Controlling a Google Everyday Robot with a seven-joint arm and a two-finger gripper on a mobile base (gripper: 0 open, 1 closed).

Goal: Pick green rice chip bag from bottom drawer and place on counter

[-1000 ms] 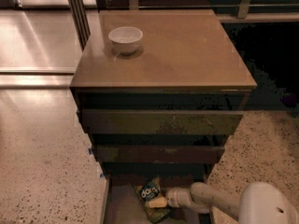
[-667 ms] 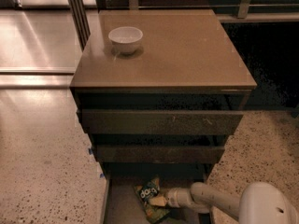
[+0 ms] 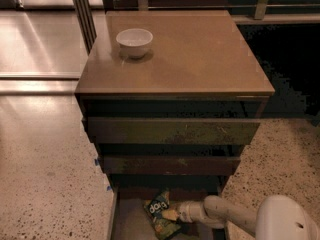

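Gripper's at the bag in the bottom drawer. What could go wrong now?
The gripper sits at one edge of the green rice chip bag: it might slip. The middle drawer juts out above the bottom drawer: lifting could snag. The white bowl on the counter could get knocked.

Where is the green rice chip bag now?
The green rice chip bag lies in the open bottom drawer, bottom centre of the camera view, with the gripper at its right edge.

My gripper reaches into the bottom drawer, right at the green rice chip bag; a white bowl sits on the counter.
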